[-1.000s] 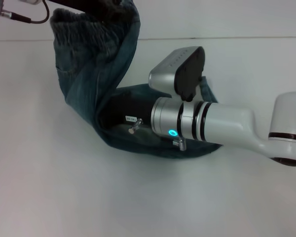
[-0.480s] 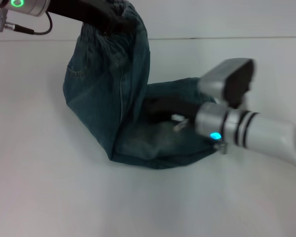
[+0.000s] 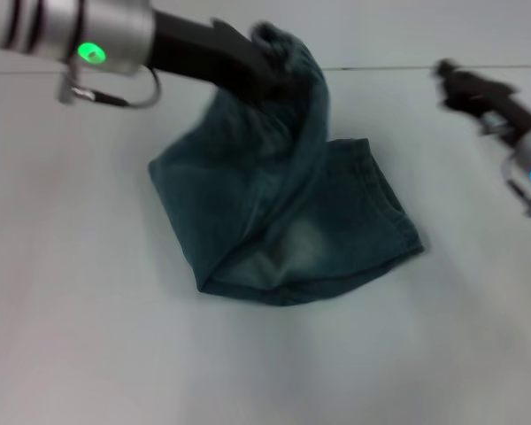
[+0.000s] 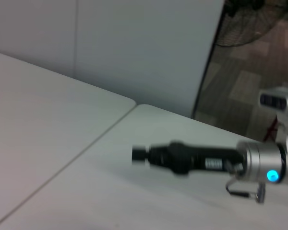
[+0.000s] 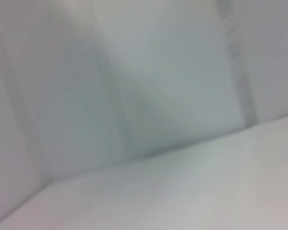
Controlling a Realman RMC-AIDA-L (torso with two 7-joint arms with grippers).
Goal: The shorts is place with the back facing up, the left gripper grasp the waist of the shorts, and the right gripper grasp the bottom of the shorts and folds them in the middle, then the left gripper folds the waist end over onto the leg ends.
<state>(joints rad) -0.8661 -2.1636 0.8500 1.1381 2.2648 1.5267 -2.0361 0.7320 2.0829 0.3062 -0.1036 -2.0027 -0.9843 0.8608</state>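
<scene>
My left claw (image 3: 261, 75) is clamped on the shorts' (image 3: 283, 230) waist; leg ends lie toward 4 o'clock — right claw (image 3: 444, 71) off at 3, grip unreadable.

Even, soft light fills all views, with no hard glare on the table (image 3: 88, 336). The shorts (image 3: 283, 230) cast only a faint shadow along their near edge. Motion blur smears the left gripper (image 3: 257, 71) and right gripper (image 3: 447, 75) in the head view. The right wrist view is wholly blurred; the left wrist view is soft.
</scene>
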